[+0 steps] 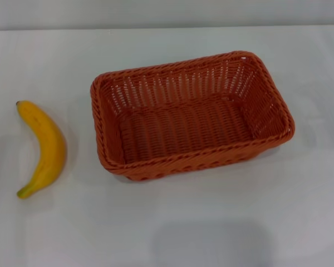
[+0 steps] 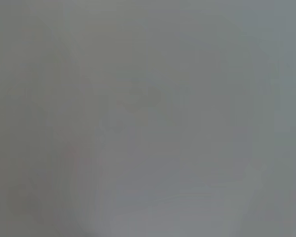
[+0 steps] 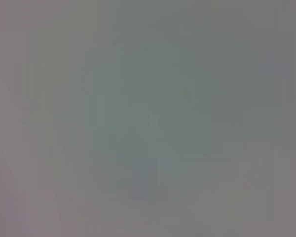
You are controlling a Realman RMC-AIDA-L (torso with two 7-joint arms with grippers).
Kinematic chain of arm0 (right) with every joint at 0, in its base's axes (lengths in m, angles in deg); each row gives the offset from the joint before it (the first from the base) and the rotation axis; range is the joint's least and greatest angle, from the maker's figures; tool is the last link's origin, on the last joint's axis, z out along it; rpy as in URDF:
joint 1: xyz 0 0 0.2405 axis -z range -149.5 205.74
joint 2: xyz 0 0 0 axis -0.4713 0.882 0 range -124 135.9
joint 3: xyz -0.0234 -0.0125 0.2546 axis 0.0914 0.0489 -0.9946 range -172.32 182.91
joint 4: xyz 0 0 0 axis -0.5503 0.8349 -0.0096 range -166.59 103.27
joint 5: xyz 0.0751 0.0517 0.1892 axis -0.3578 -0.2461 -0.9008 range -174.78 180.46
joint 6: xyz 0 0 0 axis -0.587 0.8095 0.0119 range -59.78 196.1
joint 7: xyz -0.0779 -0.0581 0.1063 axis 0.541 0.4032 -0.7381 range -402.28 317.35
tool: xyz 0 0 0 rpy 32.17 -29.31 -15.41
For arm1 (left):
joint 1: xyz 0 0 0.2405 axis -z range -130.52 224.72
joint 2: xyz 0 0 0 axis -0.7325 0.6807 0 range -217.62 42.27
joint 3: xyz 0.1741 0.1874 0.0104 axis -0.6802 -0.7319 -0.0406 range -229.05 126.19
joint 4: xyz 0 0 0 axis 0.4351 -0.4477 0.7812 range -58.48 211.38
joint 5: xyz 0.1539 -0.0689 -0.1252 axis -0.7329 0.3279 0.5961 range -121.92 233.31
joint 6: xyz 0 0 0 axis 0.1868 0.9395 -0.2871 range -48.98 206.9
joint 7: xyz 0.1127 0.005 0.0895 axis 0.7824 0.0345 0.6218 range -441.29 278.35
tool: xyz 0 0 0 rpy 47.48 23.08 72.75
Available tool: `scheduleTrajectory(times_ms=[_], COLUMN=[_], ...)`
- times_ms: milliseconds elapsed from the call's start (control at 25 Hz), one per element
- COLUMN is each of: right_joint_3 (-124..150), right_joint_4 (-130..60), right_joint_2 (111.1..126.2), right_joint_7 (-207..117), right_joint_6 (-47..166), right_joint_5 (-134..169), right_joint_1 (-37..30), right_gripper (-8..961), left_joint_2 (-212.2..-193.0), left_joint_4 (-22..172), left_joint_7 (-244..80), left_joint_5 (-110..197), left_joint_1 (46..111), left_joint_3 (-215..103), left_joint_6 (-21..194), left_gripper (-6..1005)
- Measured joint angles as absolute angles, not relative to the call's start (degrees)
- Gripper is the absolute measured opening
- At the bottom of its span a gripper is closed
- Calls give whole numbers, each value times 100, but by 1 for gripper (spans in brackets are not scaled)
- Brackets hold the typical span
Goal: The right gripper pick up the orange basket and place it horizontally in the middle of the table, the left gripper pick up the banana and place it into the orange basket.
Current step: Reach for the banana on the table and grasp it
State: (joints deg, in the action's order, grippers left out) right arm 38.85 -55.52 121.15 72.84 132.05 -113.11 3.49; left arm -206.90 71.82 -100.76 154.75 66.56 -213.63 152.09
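Both wrist views give nothing but a flat grey blur — no object, edge or finger can be made out in either of them. The head view shows neither arm, so neither the left pincer nor the right pincer appears anywhere, and whether they are wide or narrow cannot be told.

What can be seen lies on the plain white, smooth worktop (image 1: 211,222), which fills nearly the whole head view. At the far edge a thin line marks where the worktop ends against a pale grey band behind it; nothing more of the room shows. A faint grey shadow falls on the near part of the surface, its source outside the view.

The large rectangular reddish-orange woven basket (image 1: 192,158), with rounded corners, braided rim and sloping sides, stands upright and open near the middle of the worktop, its long side running roughly across the view and turned slightly, the right end farther back. Its inside is empty.

The single curved ripe yellow banana (image 1: 46,147) lies flat on the worktop to the left of the basket — near it but apart, not touching. Its greenish stem tip points toward the near edge, its small dark end toward the far side, and its curve bulges toward the basket.
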Motion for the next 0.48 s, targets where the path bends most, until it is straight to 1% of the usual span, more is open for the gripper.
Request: scheduleTrajectory(times_ms=[40,120,240,480], right_joint_3=[3885,3886,3885,3936], right_joint_4=[-5552,-4462,-3891,-3650], right_joint_2=[12115,12146,12174,12179], right_joint_7=[7284,9785,10980,11298], right_joint_6=[13205,13277,13278,12926], right_joint_5=[-11311,-12702,-13464,-13570], right_joint_1=[349,7,-253,-452], right_gripper=[690,690,690,686], left_joint_2=[-20693,-20698,-20703,-20703], left_joint_4=[7161,7101,7006,6867], left_joint_7=[-10078,-10079,-10081,-10081], left_joint_5=[15473,15474,15474,15441], left_joint_1=[6654,6643,6629,6652], left_joint_3=[-21363,-21361,-21359,-21403], left_joint_6=[15188,15154,15147,15140], left_gripper=[876,876,876,876])
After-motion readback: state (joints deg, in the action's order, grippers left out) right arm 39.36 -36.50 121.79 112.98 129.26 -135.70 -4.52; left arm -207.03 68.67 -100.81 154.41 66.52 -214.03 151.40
